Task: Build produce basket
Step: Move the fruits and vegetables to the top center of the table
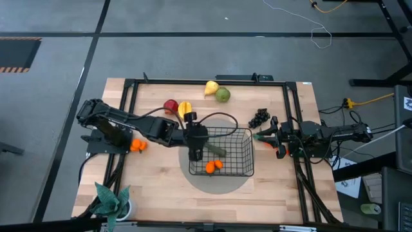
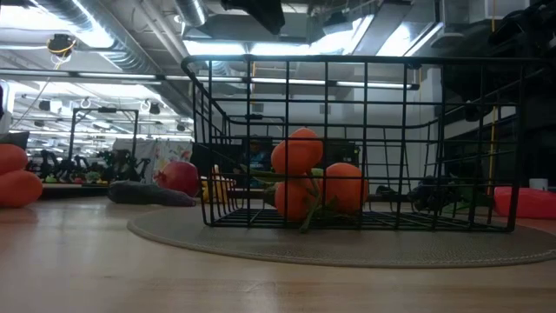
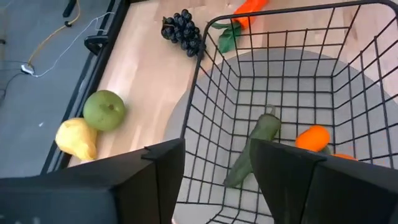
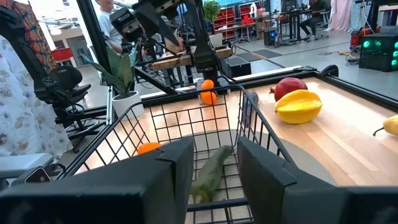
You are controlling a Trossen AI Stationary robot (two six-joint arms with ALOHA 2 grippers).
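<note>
Open top of the basket (image 1: 244, 135), left pincer (image 1: 196, 154) over its left edge, cucumber (image 1: 215, 149) and oranges (image 1: 213, 166) inside.

You have a wooden table (image 1: 161, 180) with a round grey mat (image 1: 222, 185) near its middle. A potted plant (image 1: 111, 201) stands at one corner. Cables (image 1: 360, 102) trail over the grey floor (image 1: 58, 84) beside the table.

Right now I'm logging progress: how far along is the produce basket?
Done: small oranges and a green cucumber lie in the basket. In hand: nothing; the left pincer hangs open over the basket. Left: red pomegranate, yellow ridged fruit, pear, green apple, grapes, carrot.
</note>
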